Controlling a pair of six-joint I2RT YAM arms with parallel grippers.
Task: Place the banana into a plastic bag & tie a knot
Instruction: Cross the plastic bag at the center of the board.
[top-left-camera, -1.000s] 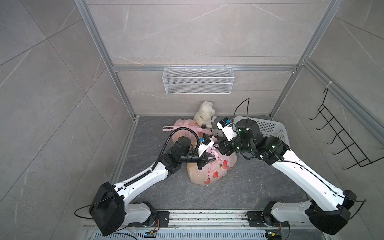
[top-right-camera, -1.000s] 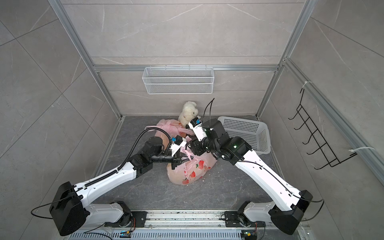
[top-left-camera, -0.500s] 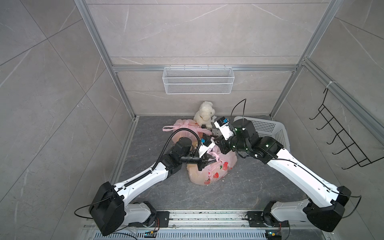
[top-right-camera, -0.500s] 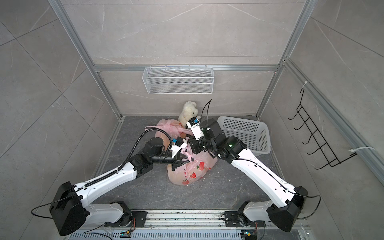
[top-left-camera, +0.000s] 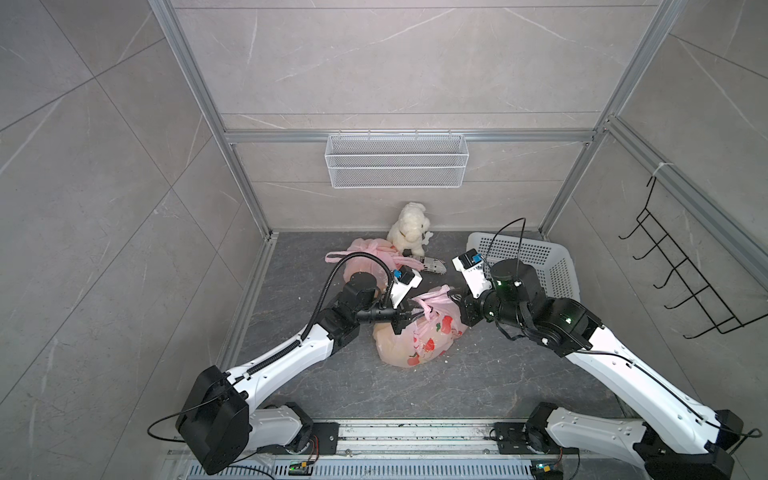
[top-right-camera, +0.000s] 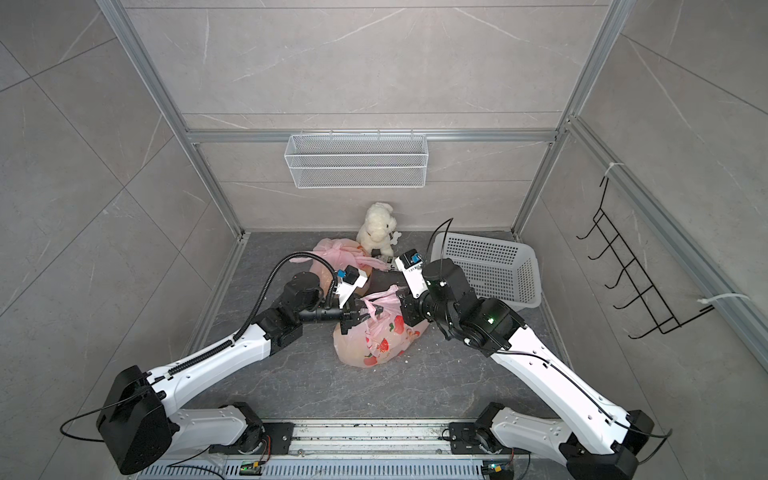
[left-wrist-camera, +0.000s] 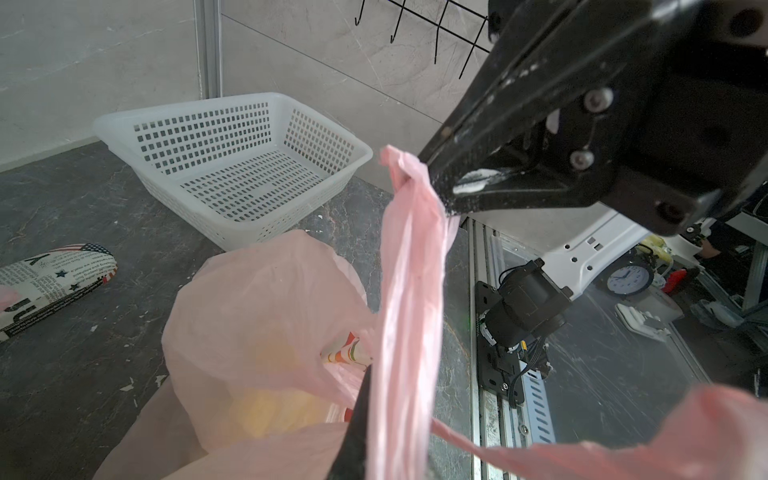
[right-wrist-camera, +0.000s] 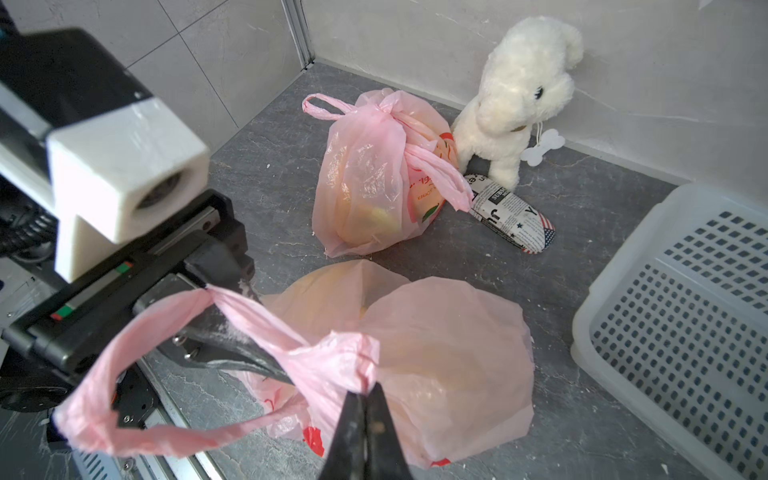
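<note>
Pinching the two handles of the pink plastic bag (top-left-camera: 419, 345), both arms meet low over the grey floor (top-left-camera: 332, 386) in both top views. The right gripper (right-wrist-camera: 365, 394) is clamped tight on the bunched upper end of one handle (left-wrist-camera: 409, 249), well above the bag's mouth. It holds that strip up and taut, probably so it can be led across the other.

The left gripper (top-left-camera: 415, 316) is likewise clenched, with the second handle's loop (right-wrist-camera: 145, 442) draped about its black jaws; exactly where it nips the film I cannot tell.

The banana (left-wrist-camera: 274, 411) is already inside, showing as a yellow shape through the film low in the bag. Its weight keeps the bag resting on the floor while only the handles are lifted.

By my judgement the knot is not yet formed.

Behind, a second pink bag (right-wrist-camera: 365, 178), knotted, lies just beside the white plush dog (right-wrist-camera: 519, 95), well apart from the white basket (right-wrist-camera: 685, 311).
</note>
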